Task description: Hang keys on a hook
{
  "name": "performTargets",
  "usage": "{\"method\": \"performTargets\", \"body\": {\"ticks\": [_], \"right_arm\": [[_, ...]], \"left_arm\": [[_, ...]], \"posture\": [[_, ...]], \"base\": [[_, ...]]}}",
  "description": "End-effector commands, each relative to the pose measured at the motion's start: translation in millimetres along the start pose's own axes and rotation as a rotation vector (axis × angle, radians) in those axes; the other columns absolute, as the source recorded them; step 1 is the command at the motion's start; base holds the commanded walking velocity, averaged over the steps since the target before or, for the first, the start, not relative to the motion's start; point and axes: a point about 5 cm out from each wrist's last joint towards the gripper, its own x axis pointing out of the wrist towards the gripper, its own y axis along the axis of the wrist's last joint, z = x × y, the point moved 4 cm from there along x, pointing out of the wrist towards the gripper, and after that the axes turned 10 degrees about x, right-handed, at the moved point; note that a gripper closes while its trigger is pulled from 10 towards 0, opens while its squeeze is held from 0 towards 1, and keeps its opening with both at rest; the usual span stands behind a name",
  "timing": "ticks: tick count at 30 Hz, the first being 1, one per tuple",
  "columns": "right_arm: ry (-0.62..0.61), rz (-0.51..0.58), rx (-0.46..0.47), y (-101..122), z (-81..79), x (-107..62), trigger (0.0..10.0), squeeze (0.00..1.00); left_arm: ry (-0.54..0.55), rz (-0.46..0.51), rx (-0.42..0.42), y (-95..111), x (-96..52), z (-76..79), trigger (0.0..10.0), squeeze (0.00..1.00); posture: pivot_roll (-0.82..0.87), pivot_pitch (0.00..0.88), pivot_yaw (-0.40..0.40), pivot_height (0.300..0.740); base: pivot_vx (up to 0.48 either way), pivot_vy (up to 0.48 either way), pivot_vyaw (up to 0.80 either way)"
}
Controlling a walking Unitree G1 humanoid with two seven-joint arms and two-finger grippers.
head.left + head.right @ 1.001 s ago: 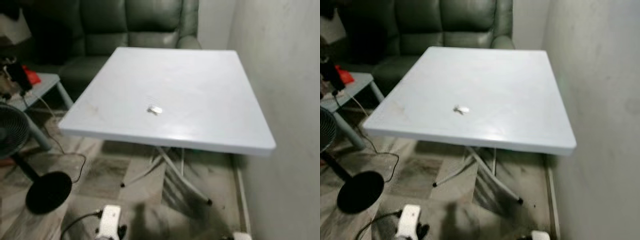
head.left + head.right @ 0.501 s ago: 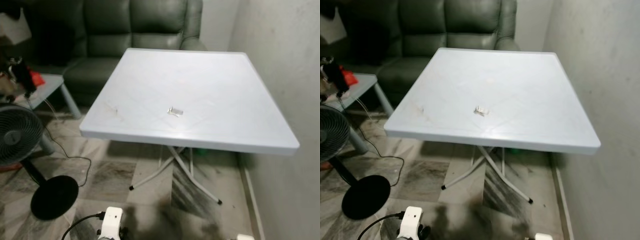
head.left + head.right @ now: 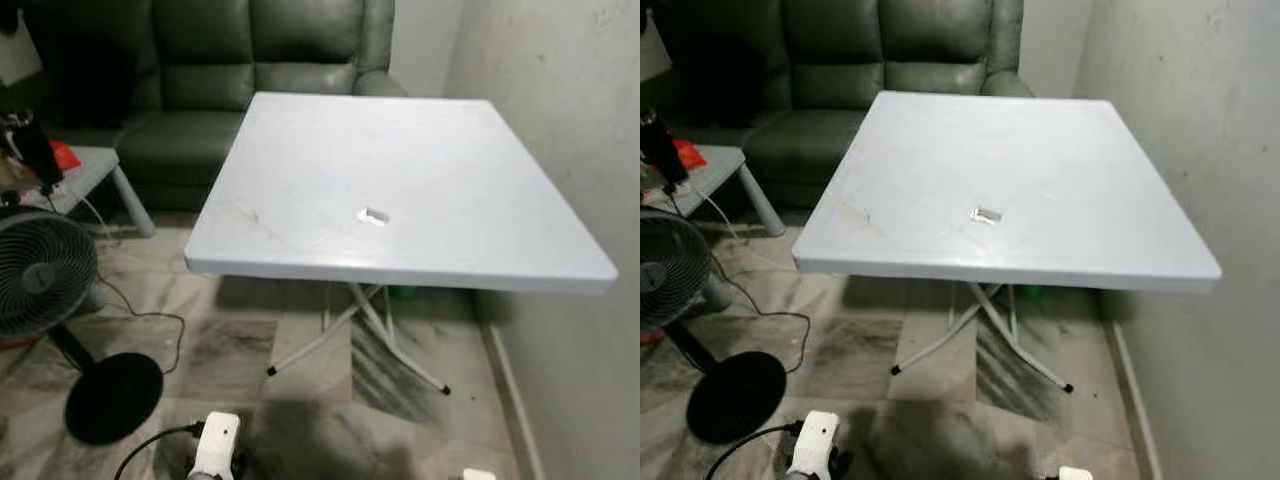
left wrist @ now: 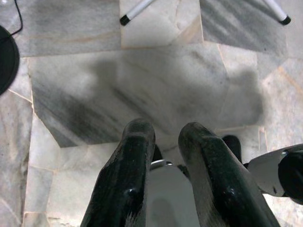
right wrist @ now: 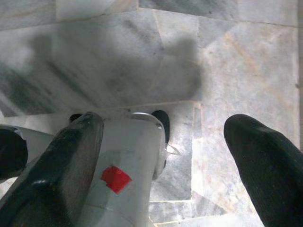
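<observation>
**Keys out on the table, both arms hanging low**

On the left, a fan (image 3: pixel 40 272) stands on its black base with a cord trailing across the floor (image 3: pixel 230 345); if the robot steps closer carelessly, that cord looks like a snag risk. The left gripper (image 4: pixel 163 137) hangs by the robot's side, pointing at the floor, fingers a narrow gap apart and holding nothing. Across to the middle: the white table (image 3: pixel 300 255), and on it the keys (image 3: pixel 372 215), small and pale, well above and ahead of both grippers, nearer the front edge. They lie flat and blend with the tabletop, so a pinch could skid them off. The right gripper (image 5: pixel 165 156) also points downward, spread wide and empty. Far right, the wall (image 3: pixel 580 150) crowds the table, leaving the right arm little room. No hook can be made out.
</observation>
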Motion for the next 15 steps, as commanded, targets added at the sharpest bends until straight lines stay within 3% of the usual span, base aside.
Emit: {"method": "performTargets", "body": {"ticks": [1, 5, 7, 8, 10, 11, 12, 13, 15], "right_arm": [[-0.002, -0.008, -0.015, -0.2, -0.2, 0.3, 10.0, 0.00], [0.007, 0.014, -0.027, 4.5, 0.2, 0.3, 10.0, 0.00], [0.012, 0.051, -0.030, 14.7, 1.4, 0.8, 10.0, 0.00], [0.015, 0.110, -0.007, 30.1, 2.3, 1.6, 10.0, 0.00], [0.016, 0.133, 0.005, 35.7, 2.5, 1.7, 10.0, 0.00], [0.045, 0.210, 0.008, 54.3, -2.0, 2.0, 10.0, 0.00], [0.045, 0.210, 0.008, 54.3, -2.0, 2.0, 10.0, 0.00], [0.078, 0.283, -0.003, 72.4, -8.4, 1.6, 10.0, 0.00], [0.098, 0.342, -0.005, 86.7, -12.8, 0.5, 10.0, 0.00]], "left_arm": [[0.011, 0.003, 0.004, 2.0, 0.2, -3.7, 10.0, 0.00], [0.014, 0.039, 0.001, 8.1, 0.3, -4.9, 10.0, 0.00], [0.020, 0.085, -0.015, 17.8, 0.9, -7.5, 10.0, 0.00], [0.030, 0.143, -0.029, 30.7, 1.1, -11.5, 10.0, 0.00], [0.034, 0.163, -0.032, 35.2, 1.1, -13.1, 10.0, 0.00], [0.053, 0.252, -0.055, 55.1, 0.0, -21.1, 10.0, 0.00], [0.053, 0.252, -0.055, 55.1, 0.0, -21.1, 10.0, 0.00], [0.073, 0.337, -0.067, 75.1, -2.2, -28.7, 10.0, 0.00], [0.092, 0.401, -0.077, 90.6, -4.6, -34.2, 10.0, 0.00]], "posture": [[-0.05, 0.000, -0.004, 0.740], [-0.05, 0.000, -0.001, 0.740], [-0.05, 0.000, -0.002, 0.740], [-0.05, 0.000, -0.005, 0.740], [-0.05, 0.000, -0.005, 0.740], [-0.05, 0.000, -0.007, 0.740], [-0.05, 0.000, -0.007, 0.740], [-0.05, 0.000, -0.013, 0.740], [-0.04, 0.000, -0.016, 0.740]], "base": [[0.000, 0.000, 0.00], [0.000, 0.000, 0.00], [0.000, 0.000, 0.00], [0.000, 0.000, 0.00], [0.000, 0.000, 0.00], [0.000, 0.000, 0.00], [0.000, 0.000, 0.00], [0.000, 0.000, 0.00], [0.000, 0.000, 0.00]]}}
